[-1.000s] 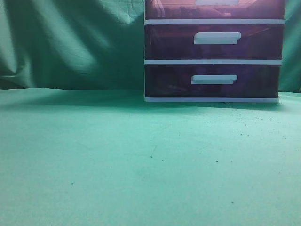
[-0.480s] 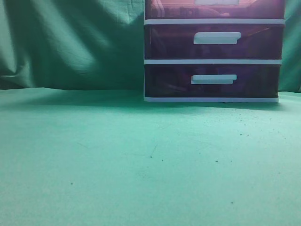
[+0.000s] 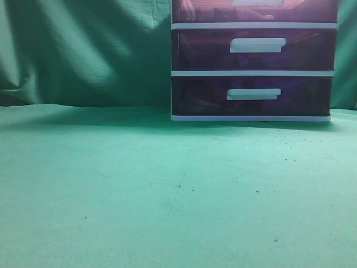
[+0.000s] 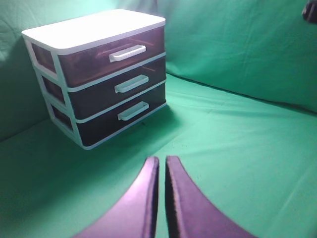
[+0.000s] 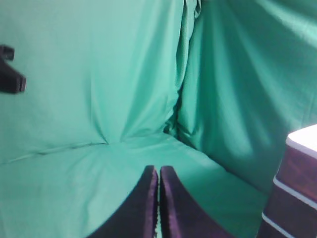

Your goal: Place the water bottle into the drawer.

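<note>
Left gripper and right gripper: curved dark fingers pressed together, holding nothing. Exterior view unchanged from earlier frames. Green cloth wrinkled, speckled. White-framed cabinet; translucent purple top drawer closed. Water bottle unseen.

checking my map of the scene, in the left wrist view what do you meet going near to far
The left hand with its fingers nearly together, then bare green cloth, then the cabinet with the drawer on top, then the green backdrop.
</note>
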`<action>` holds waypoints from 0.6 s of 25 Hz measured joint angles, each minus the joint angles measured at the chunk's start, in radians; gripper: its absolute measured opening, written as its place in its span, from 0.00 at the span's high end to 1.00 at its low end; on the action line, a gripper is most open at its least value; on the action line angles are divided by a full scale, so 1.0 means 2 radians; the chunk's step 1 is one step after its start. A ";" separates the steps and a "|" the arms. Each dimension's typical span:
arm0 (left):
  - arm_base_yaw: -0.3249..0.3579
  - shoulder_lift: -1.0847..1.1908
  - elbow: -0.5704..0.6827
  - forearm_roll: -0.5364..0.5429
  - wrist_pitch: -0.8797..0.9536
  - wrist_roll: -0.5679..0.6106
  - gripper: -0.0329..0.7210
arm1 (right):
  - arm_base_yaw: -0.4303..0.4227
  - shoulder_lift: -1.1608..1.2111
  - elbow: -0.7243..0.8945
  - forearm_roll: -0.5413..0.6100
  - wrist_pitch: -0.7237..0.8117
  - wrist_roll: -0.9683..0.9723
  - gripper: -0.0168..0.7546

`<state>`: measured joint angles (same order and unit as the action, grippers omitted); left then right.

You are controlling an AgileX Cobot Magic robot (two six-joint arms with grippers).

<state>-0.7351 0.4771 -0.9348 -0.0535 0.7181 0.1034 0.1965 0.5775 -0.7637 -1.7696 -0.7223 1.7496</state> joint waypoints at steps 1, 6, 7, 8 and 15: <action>0.000 -0.024 0.019 0.000 -0.002 0.000 0.96 | 0.000 -0.009 0.000 0.000 -0.001 0.003 0.98; 0.000 -0.130 0.093 0.000 -0.006 -0.001 0.96 | 0.000 -0.046 0.000 0.000 -0.003 0.024 0.98; 0.000 -0.151 0.109 0.000 -0.007 -0.001 0.96 | 0.000 -0.052 0.000 0.000 -0.005 0.027 0.98; 0.000 -0.171 0.125 0.000 -0.007 -0.006 0.96 | 0.000 -0.059 0.000 0.000 -0.007 0.031 0.98; 0.000 -0.247 0.225 0.005 -0.011 -0.039 0.96 | 0.000 -0.090 0.000 0.000 -0.039 0.033 0.98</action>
<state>-0.7351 -0.0169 -0.4840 -0.0443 0.6955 0.0256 0.1965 0.3981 -0.7637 -1.7696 -0.8007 1.8157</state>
